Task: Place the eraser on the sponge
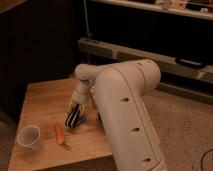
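Camera view: gripper [76, 108] low over the counter [42, 100], opening over the eraser [75, 119] that is tilted just beneath it, sponge out of sight, perhaps behind the arm [125, 110], so best centre the long block on it and release low.

High over-arm view down, pincer [75, 111] centre-left.

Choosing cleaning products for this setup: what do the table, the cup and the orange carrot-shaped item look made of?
Table: wood, matte, warm tan with faint plank lines. Cup: probably translucent plastic; pale, see-through walls. Carrot-shaped item: smooth orange, likely plastic. The gripper hangs above the table's middle, jaws opening over the eraser.
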`<action>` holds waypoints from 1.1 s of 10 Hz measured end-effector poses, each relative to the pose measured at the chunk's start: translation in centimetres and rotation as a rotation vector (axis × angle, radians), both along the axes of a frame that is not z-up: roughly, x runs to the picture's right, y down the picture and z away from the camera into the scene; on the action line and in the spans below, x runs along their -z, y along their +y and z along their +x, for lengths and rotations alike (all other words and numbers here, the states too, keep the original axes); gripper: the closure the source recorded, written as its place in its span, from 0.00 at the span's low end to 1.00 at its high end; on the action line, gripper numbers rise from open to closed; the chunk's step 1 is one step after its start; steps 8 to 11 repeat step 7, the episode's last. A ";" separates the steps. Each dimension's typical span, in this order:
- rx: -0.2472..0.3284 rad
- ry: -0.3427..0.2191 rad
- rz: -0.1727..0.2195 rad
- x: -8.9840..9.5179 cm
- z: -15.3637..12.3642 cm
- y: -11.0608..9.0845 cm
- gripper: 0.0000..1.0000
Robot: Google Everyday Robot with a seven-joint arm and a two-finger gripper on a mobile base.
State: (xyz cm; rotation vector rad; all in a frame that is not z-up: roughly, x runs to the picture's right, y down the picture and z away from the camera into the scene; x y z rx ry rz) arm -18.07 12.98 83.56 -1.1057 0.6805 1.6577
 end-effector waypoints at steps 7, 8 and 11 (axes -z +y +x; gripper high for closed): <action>0.025 0.023 -0.025 0.2 0.3 0.1 0.24; 0.025 0.023 -0.025 0.2 0.3 0.1 0.24; 0.025 0.023 -0.025 0.2 0.3 0.1 0.24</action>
